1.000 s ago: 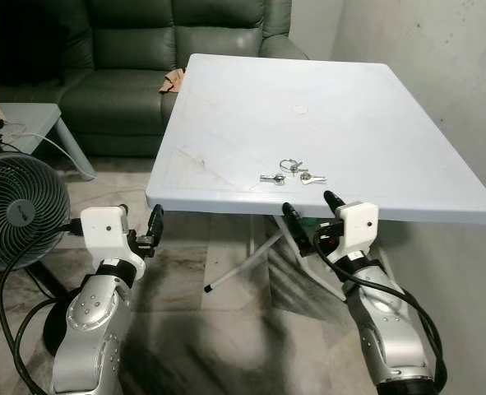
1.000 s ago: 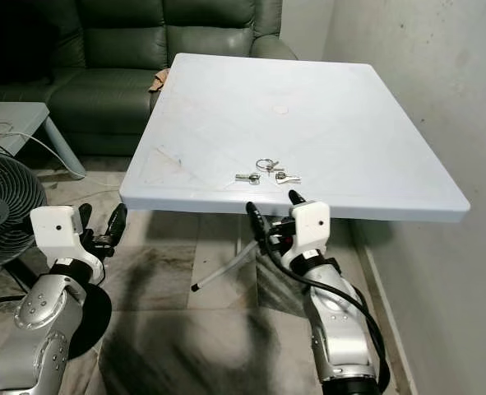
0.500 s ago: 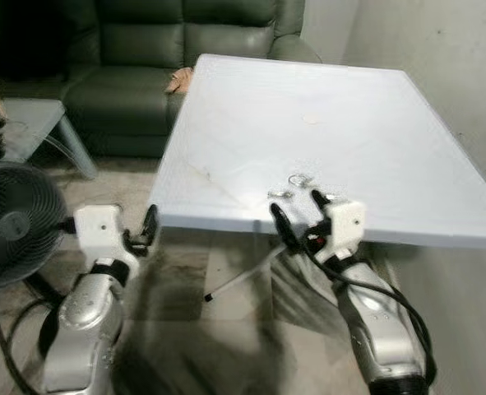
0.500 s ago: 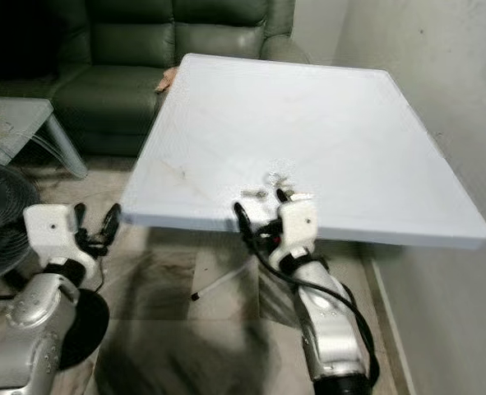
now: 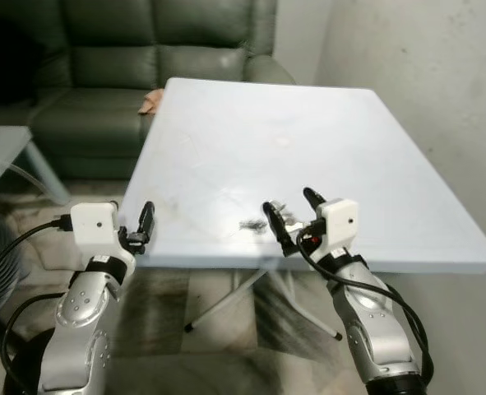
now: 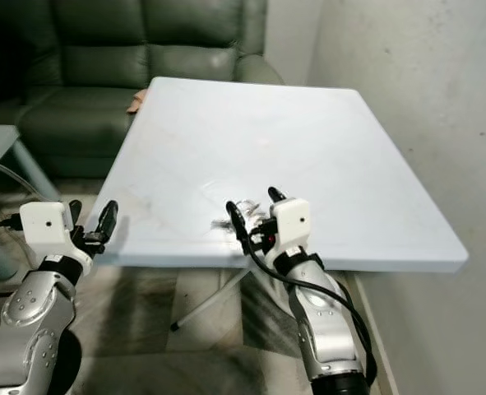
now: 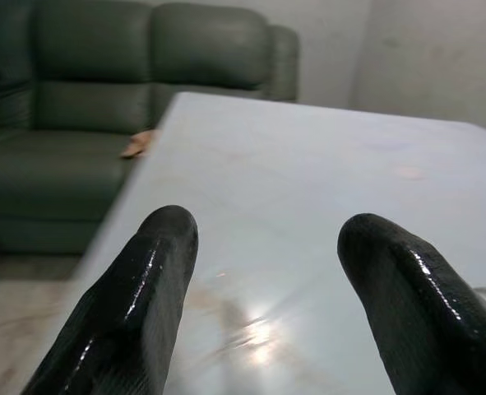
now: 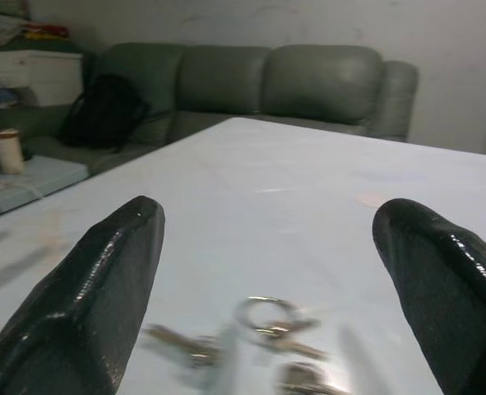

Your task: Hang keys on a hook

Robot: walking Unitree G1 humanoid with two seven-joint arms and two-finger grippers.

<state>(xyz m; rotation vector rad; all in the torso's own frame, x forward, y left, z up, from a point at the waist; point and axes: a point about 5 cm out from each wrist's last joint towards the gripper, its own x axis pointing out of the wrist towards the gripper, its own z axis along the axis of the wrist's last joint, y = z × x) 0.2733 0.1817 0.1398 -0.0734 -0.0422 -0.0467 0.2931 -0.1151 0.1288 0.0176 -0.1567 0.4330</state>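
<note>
The keys (image 8: pixel 263 333) are seen lying flat on the white table (image 5: pixel 341 148), close to its near edge; they're a bit smeared in the head views, so probably a ring with a few keys fanned out, but the count can't be called. The right gripper (image 5: pixel 290 217) is held just over that near edge with its two black fingers spread wide, nothing clamped; in the right wrist view the keys are framed between the two fingertips (image 8: pixel 103 271), slightly ahead of them and lower, not touched by either one. From the head camera the bunch is found just off the inner finger of that gripper, right beside it.

The left gripper (image 5: pixel 144 224) is parked at the table's near left corner, level with the edge; its fingers (image 7: pixel 136 288) are also parted and empty, with bare tabletop seen between them and a glare spot just ahead. The keys are well off to the side of these fingers.

A green sofa (image 5: pixel 144 49) is set beyond the far end of the table; a plain wall (image 5: pixel 423 74) is run along the right side.
</note>
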